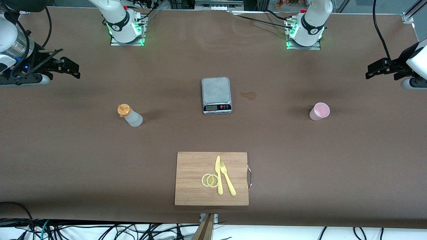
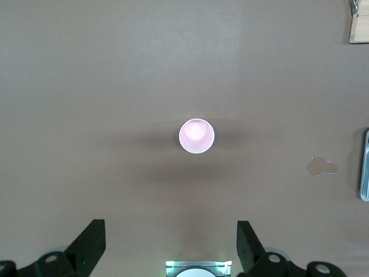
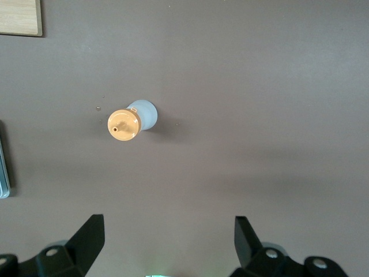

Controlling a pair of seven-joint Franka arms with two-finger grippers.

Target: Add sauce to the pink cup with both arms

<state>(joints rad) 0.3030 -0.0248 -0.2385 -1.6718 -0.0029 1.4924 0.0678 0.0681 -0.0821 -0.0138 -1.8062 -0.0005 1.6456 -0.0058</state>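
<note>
The sauce bottle (image 1: 130,116), whitish with an orange-yellow cap, stands upright on the brown table toward the right arm's end. In the right wrist view the sauce bottle (image 3: 131,119) is seen from above, well away from my open right gripper (image 3: 170,231). The pink cup (image 1: 320,111) stands upright toward the left arm's end. From above, the pink cup (image 2: 196,136) looks empty, and my left gripper (image 2: 171,231) is open and apart from it. In the front view both the right gripper (image 1: 71,68) and the left gripper (image 1: 375,70) hang high over the table's ends with nothing in them.
A grey kitchen scale (image 1: 216,95) sits mid-table, with a small wet blotch (image 1: 248,95) beside it. Nearer the front camera lies a wooden cutting board (image 1: 193,166) carrying a yellow knife (image 1: 219,175), a fork (image 1: 227,178) and two lemon slices (image 1: 210,180).
</note>
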